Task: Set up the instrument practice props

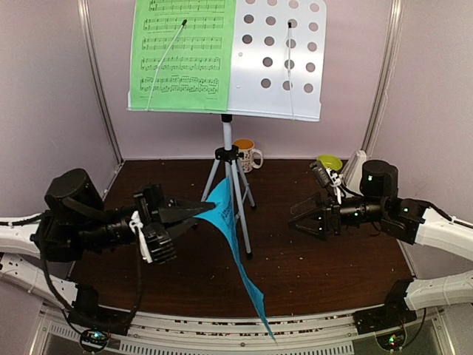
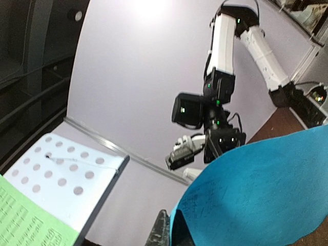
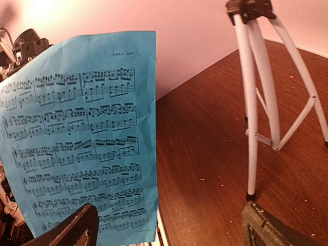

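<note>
Left fingers clamped on upper corner of blue sheet. Sheet hangs in front of tripod, low corner past bench front edge. Right fingers spread wide, holding nothing, pointing at sheet, apart from it. Green sheet rests on left half of stand; right half shows its holes. Mug, green bowl at back.

Left end effector pinched closed, right end effector spread wide
</note>
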You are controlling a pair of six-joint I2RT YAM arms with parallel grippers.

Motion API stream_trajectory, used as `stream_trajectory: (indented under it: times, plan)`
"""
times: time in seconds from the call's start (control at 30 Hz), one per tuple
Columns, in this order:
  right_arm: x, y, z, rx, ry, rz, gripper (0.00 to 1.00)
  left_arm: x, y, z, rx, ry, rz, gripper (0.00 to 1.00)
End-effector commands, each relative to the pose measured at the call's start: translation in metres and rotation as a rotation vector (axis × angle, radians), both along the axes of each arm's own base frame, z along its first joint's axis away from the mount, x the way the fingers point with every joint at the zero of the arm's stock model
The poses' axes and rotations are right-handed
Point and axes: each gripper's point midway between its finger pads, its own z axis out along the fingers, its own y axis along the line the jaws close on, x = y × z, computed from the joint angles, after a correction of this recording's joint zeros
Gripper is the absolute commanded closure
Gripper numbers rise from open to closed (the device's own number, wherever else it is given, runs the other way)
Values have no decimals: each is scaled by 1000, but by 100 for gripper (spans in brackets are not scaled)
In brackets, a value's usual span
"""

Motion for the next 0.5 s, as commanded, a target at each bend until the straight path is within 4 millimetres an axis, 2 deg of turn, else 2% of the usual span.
stream_trajectory:
  times: [0.0, 0.17, 0.3, 0.47]
  plan:
    - [-23, 16, 40, 109, -48, 130, 2, -38, 9, 15, 40, 34, -209, 100]
    - [-49, 33, 55, 143, -51, 243, 2, -64, 21, 30, 32, 30, -347, 100]
    - [-71, 46, 76, 172, -87, 317, 2, -83, 33, 52, -6, 38, -456, 100]
    - [-92, 66, 103, 230, -120, 388, 2, -93, 42, 70, -52, 40, -517, 100]
